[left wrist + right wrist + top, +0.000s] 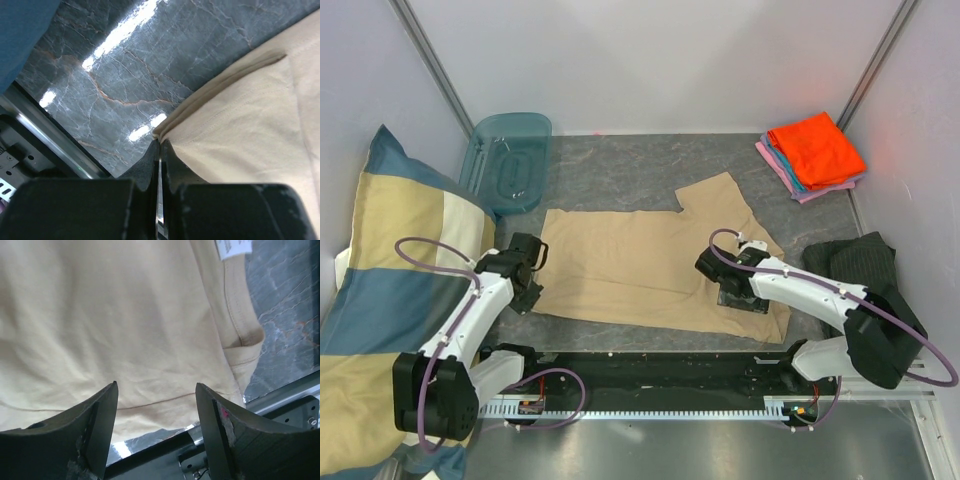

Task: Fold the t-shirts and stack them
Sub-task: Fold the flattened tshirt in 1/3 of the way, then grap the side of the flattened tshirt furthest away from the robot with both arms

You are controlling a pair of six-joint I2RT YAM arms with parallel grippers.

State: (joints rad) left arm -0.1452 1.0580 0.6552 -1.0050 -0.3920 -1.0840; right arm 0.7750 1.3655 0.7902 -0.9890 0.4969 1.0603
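- left gripper (159,146) jaws pressed shut, tips right at the tan t-shirt (640,265) corner, left-centre of the top view
- right gripper (156,392) jaws wide apart over its lower-right end
- folded stack (815,150), orange on top, upper right

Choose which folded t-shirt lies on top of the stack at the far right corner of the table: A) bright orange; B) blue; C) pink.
A: the bright orange folded cotton t-shirt lies uppermost; only edges of the folded blue t-shirt and the folded pink t-shirt show beneath it.
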